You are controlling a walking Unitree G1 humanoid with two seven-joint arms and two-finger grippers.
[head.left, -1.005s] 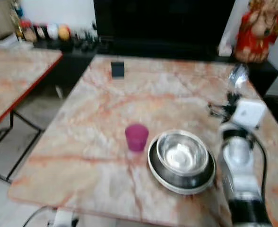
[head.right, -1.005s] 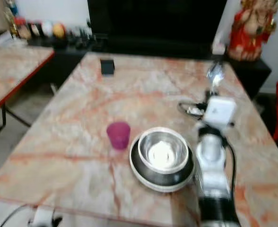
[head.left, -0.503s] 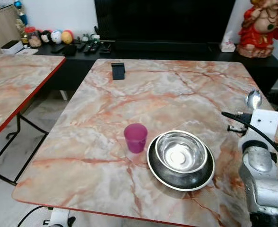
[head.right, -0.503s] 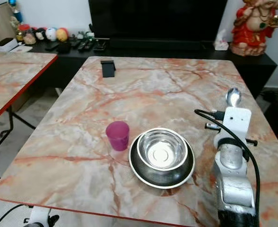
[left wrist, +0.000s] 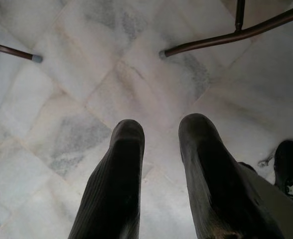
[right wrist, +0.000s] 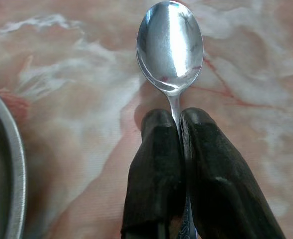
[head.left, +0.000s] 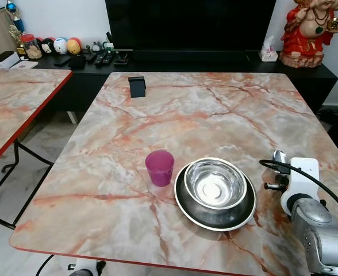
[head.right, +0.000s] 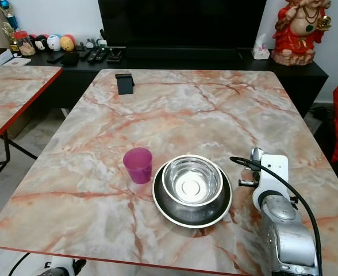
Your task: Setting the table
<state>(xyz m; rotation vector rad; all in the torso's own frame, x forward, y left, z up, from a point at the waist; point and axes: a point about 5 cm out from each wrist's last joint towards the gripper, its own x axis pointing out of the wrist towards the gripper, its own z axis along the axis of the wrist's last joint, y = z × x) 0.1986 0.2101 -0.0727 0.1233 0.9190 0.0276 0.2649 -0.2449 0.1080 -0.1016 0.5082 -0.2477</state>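
A steel bowl (head.left: pixel 215 184) sits inside a dark steel plate (head.left: pixel 187 206) near the front of the marble table (head.left: pixel 186 115), with a purple cup (head.left: pixel 159 167) just to its left. My right gripper (right wrist: pixel 177 117) is shut on the handle of a steel spoon (right wrist: pixel 170 47), low over the table to the right of the plate; the spoon's bowl (head.left: pixel 279 156) pokes out beyond my wrist. My left gripper (left wrist: pixel 159 130) hangs over the tiled floor, fingers open and holding nothing.
A small black block (head.left: pixel 137 86) stands near the table's far left corner. A second marble table (head.left: pixel 14 109) is to the left, a dark TV bench (head.left: pixel 186 57) with remotes behind, a red figurine (head.left: pixel 307 31) at the back right.
My right gripper has come down and toward me with the spoon, from high at the right edge to just above the table beside the plate. The camera view also shifted.
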